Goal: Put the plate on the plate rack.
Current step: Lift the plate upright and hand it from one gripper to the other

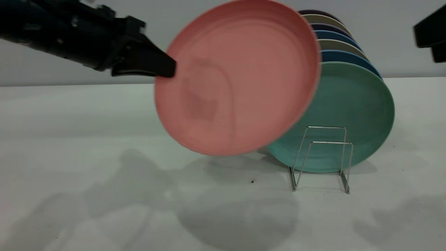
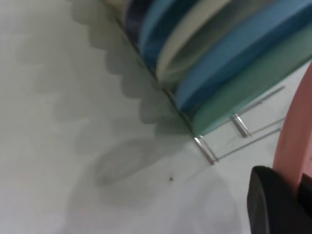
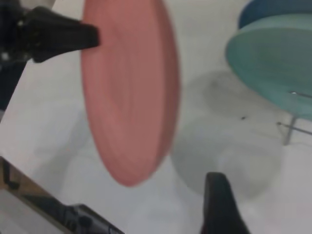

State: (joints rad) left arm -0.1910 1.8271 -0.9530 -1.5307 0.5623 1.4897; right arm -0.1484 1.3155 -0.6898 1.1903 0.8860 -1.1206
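The salmon-pink plate [image 1: 237, 76] hangs tilted in the air, its lower edge well above the table, left of and in front of the rack. My left gripper [image 1: 170, 69] is shut on its left rim. In the left wrist view a black finger [image 2: 273, 204] clamps the pink rim [image 2: 297, 126]. The plate also shows in the right wrist view [image 3: 126, 92]. The silver wire plate rack [image 1: 327, 142] stands at right, its two front loops free. My right arm [image 1: 430, 33] is raised at the far right; one finger [image 3: 219, 200] shows, holding nothing.
A teal-green plate [image 1: 348, 115] stands in the rack right behind the free loops. Behind it stand several more plates, blue [image 1: 348, 57] and cream. The white table [image 1: 104, 157] carries nothing else apart from a small dark speck [image 1: 252, 181].
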